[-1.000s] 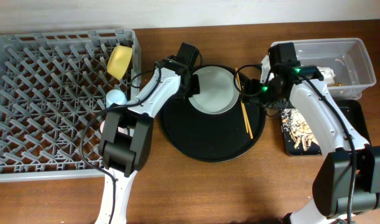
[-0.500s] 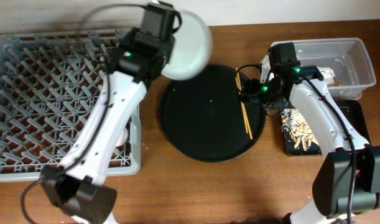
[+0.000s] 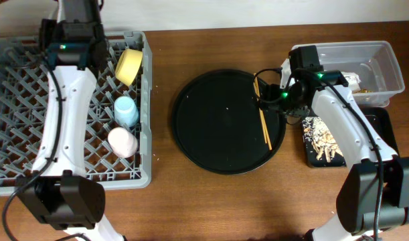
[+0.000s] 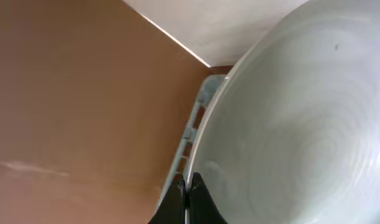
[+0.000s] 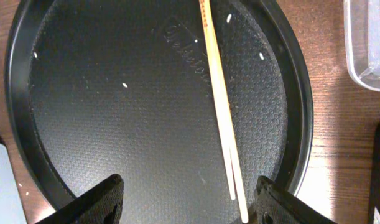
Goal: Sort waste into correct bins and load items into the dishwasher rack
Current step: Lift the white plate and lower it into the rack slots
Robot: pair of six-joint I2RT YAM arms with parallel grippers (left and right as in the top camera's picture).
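Observation:
My left gripper [image 4: 188, 199] is shut on the rim of the pale round plate [image 4: 301, 124], held on edge. In the overhead view the left arm reaches over the far left of the grey dishwasher rack [image 3: 30, 134], and the plate is hidden there. The rack holds the yellow bowl [image 3: 129, 65], the light-blue cup [image 3: 126, 110] and the pink cup [image 3: 122, 141]. My right gripper [image 5: 190, 208] is open just above the big round black tray [image 5: 115, 124], with the wooden chopsticks [image 5: 221, 106] lying on the tray between its fingers, close to the right one.
The clear tub [image 3: 385, 53] at the far right holds the white napkin [image 3: 352, 79]. The flat black tray [image 3: 381, 127] in front of it holds brownish food scraps [image 3: 322, 140]. The round tray [image 3: 217, 127] sits mid-table. The rack's edge [image 4: 199, 106] shows beside the plate.
My left arm has lifted the plate off the round tray and swung it left over the far side of the rack. The right arm has not moved.

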